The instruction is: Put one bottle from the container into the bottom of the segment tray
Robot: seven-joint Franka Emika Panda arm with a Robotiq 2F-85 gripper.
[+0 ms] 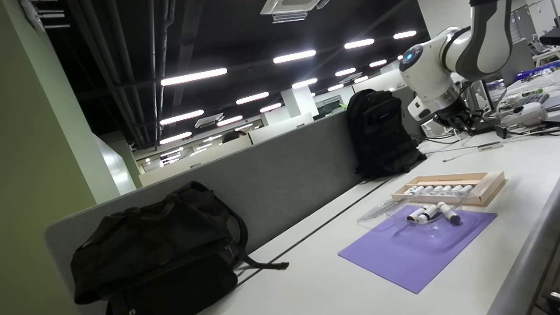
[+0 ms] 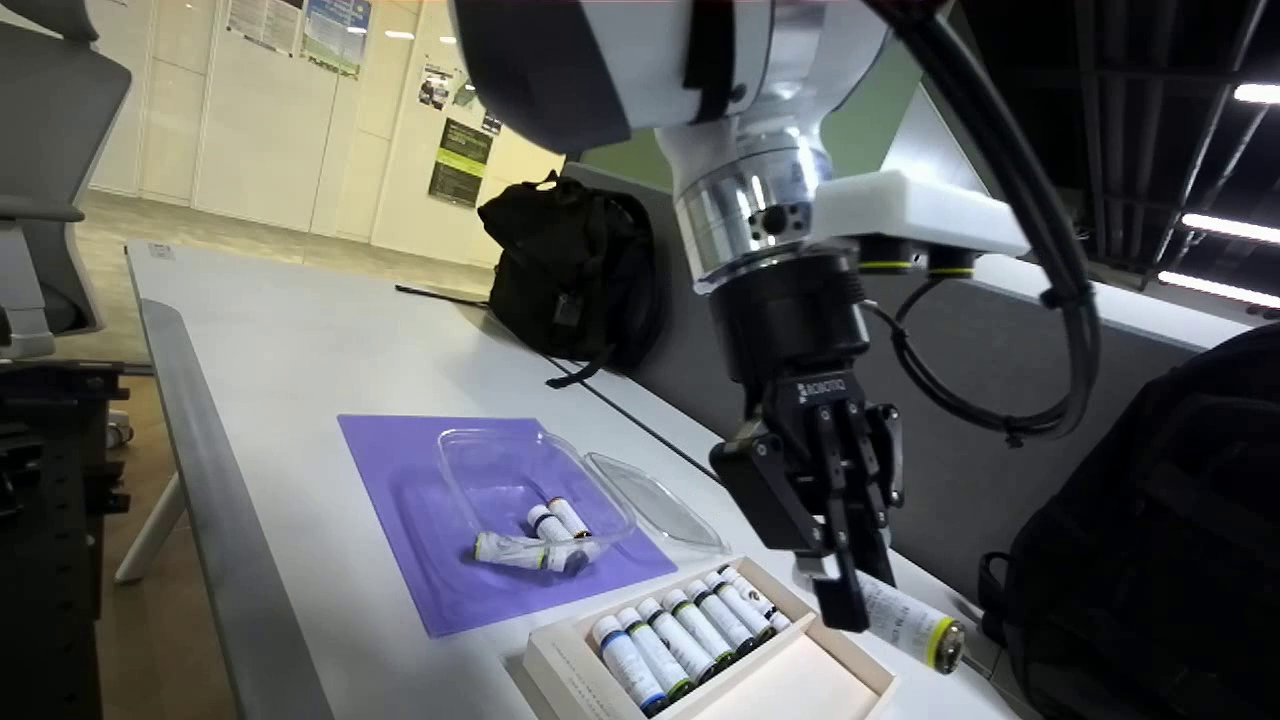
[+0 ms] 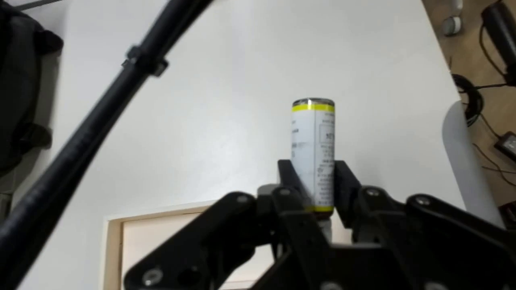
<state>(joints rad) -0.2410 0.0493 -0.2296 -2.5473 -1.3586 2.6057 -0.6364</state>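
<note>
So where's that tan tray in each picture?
In an exterior view: tray at right, beside the purple mat.
In an exterior view: tray at bottom, near the middle, partly cut off.
In the wrist view: tray at bottom, left to middle, partly behind the gripper.
Landmark shared by all: the gripper.

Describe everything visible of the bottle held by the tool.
In an exterior view the slim cylindrical bottle slants across the picture, base lower, apparently off the tabletop. It has a white printed label, a yellow band at each label end, and a dark, glassy base. The tool clamps its sides, partly hiding the cap end; most print is illegible.
</note>
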